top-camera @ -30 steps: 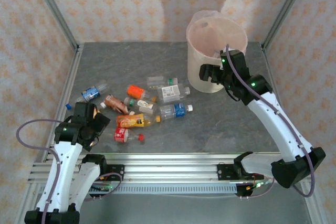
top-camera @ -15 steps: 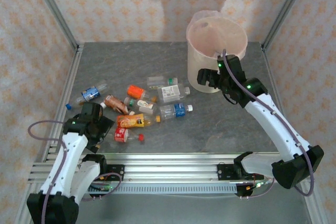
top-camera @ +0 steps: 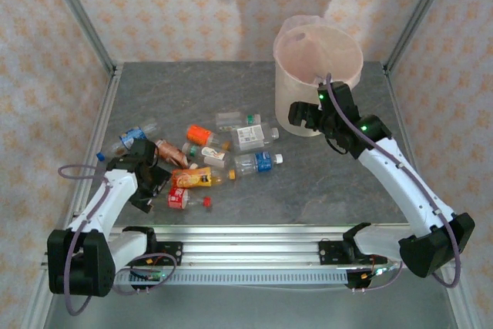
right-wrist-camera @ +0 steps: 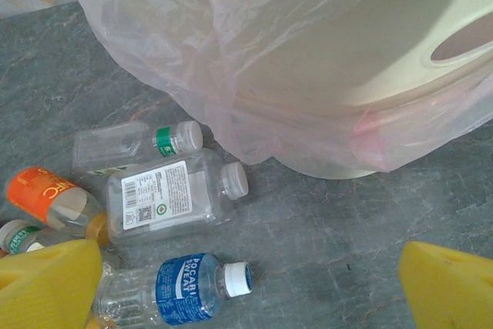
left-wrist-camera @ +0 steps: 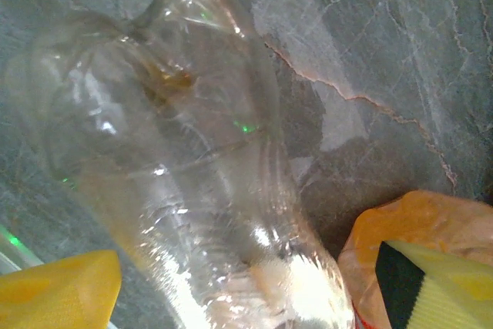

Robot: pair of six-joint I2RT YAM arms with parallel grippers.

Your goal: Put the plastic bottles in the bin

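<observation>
Several plastic bottles lie in a loose pile left of centre, among them a blue-labelled one (top-camera: 258,162), an orange-labelled one (top-camera: 192,178) and a red one (top-camera: 179,198). My left gripper (top-camera: 150,179) is down at the pile's left edge. In the left wrist view its yellow fingers (left-wrist-camera: 58,287) stand apart on either side of a clear bottle (left-wrist-camera: 192,175), with small gaps showing. An orange label (left-wrist-camera: 416,221) lies by the right finger. My right gripper (top-camera: 302,112) hangs open in front of the bin (top-camera: 285,86), above a white-labelled bottle (right-wrist-camera: 166,198) and the blue-labelled one (right-wrist-camera: 185,287).
The bin's pink bag (right-wrist-camera: 231,59) drapes down over its cream wall (right-wrist-camera: 400,28) close to my right gripper. Metal frame posts (top-camera: 81,21) and patterned walls enclose the grey table (top-camera: 339,182). Rails (top-camera: 254,240) run along the near edge.
My left arm has swung right and down into the pile's left edge, and its fingers have narrowed around the clear bottle. My right gripper dropped slightly away from the bin's rim.
</observation>
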